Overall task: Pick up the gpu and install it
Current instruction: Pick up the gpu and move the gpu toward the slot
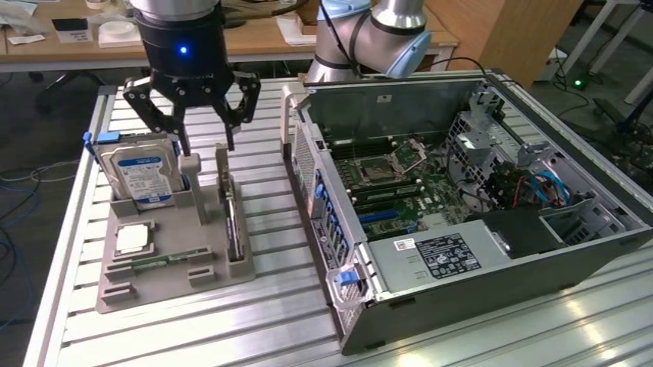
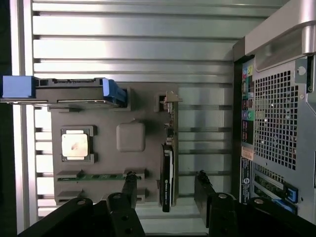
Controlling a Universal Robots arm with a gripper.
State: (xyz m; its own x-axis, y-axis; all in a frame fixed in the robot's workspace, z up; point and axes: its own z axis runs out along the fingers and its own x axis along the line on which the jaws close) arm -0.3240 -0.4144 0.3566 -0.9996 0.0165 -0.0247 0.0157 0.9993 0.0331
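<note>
The gpu is a thin dark card standing on edge in a slot along one side of the grey holder tray. In the wrist view the gpu runs in line with the gap between my two black fingers. My gripper hangs open above the far end of the tray, over the card's end, and holds nothing. In the wrist view my gripper straddles the card from above without touching it.
The tray also carries a silver hard drive with blue ends, a square processor and a green memory stick. An open computer case with its motherboard exposed lies at the exterior view's right on the slatted metal table.
</note>
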